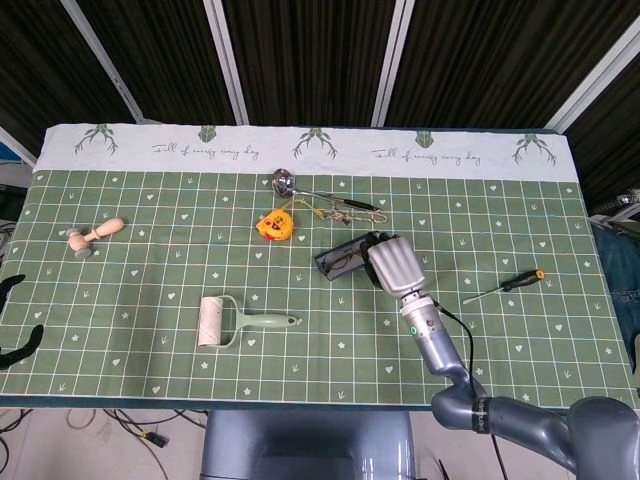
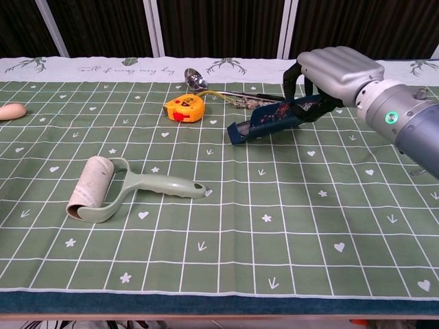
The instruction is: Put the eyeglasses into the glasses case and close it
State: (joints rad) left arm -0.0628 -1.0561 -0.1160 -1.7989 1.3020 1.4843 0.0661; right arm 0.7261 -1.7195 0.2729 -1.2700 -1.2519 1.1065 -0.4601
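The table (image 1: 150, 300) wears a green gridded cloth. The right hand (image 1: 393, 263) grips the right end of the dark blue glasses case (image 1: 340, 258), its fingers wrapped over it; the case tilts, left end low near the cloth, just right of the table's centre. The eyeglasses lie inside. A lint roller (image 1: 235, 322) lies near left. A yellow tape measure (image 1: 274, 224) and a metal ladle (image 1: 320, 192) sit beyond the case. A screwdriver (image 1: 504, 285) lies right.
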